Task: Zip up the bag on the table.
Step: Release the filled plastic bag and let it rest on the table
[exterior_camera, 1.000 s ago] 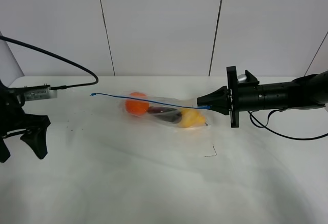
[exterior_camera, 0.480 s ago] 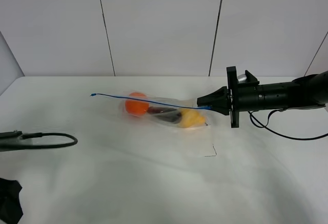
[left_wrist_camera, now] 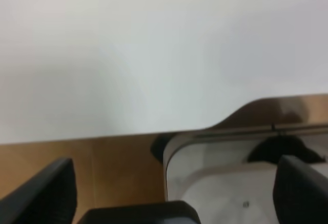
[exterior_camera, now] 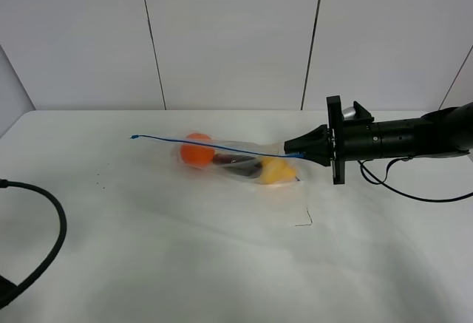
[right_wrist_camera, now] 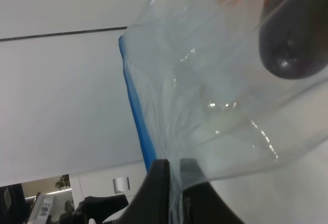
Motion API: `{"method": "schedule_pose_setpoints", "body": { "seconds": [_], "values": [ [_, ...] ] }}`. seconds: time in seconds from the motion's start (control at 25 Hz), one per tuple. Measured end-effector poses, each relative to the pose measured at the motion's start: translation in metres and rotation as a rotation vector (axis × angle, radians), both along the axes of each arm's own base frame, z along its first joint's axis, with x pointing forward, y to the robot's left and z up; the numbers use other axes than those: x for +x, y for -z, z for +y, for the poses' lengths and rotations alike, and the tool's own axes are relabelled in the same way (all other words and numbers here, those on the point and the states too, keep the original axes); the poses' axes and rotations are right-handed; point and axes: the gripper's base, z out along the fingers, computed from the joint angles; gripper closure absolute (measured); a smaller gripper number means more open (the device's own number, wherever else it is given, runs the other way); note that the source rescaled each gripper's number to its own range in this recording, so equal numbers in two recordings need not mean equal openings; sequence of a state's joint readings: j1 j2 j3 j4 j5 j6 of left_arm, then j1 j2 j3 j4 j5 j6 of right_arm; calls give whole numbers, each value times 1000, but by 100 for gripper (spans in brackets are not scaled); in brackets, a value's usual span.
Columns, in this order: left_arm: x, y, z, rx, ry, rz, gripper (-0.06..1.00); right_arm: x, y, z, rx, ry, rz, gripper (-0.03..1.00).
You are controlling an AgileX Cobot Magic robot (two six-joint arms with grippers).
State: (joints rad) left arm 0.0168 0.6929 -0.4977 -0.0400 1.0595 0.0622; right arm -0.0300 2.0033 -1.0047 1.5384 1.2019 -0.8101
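The bag (exterior_camera: pixel 236 162) is seen lying on the table (exterior_camera: pixel 222 264) toward the far edge, about the middle, well clear of both side edges. Its long axis, marked by the blue zipper strip (exterior_camera: pixel 214 146), runs nearly parallel to that far edge, from a free end pointing at the left edge to the end held at the right. That right end is pinched by the right gripper (exterior_camera: pixel 297 151), whose jaws are pressed together on the plastic at the strip; in the right wrist view the strip (right_wrist_camera: pixel 134 111) is seen running straight away from the gripper (right_wrist_camera: pixel 174 178), with the bag (right_wrist_camera: pixel 215 96) fanning out beyond it. The bag thus lies directly ahead of the right gripper, extending leftward from it along the arm's own line. Orange, dark and yellow contents are visible through the film. The left gripper (left_wrist_camera: pixel 169 193) is spread wide and holds nothing; in the left wrist view it hangs at the table's edge, and in the high view only a cable (exterior_camera: pixel 41 242) is seen near the left front corner. The right arm is judged far nearer; the free strip end is well apart from the left gripper. Whether the strip is already sealed cannot be told.
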Motion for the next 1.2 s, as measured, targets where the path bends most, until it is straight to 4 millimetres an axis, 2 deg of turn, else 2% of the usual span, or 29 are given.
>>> {"method": "schedule_pose_setpoints", "body": {
  "seconds": [0.24,0.48,0.76,0.96,1.04,1.08,1.2],
  "values": [
    [-21,-13,0,3,0,-164,-5,0,0,0,-1,-2,0,97],
    [-58,-28,-1,7,0,-426,-5,0,0,0,-2,-2,0,97],
    [-94,-32,-2,12,1,-659,-5,0,0,0,-2,-2,0,97],
    [-100,-32,-2,12,1,-695,-5,-1,1,0,-8,-11,0,96],
    [-100,-32,-2,12,1,-696,-5,-2,2,0,-19,-25,2,87],
    [-100,-32,-2,12,1,-696,-5,-3,2,0,-26,-33,7,76],
    [-100,-32,-2,12,1,-696,-5,-5,4,0,-43,-53,28,25]
  ]
}}
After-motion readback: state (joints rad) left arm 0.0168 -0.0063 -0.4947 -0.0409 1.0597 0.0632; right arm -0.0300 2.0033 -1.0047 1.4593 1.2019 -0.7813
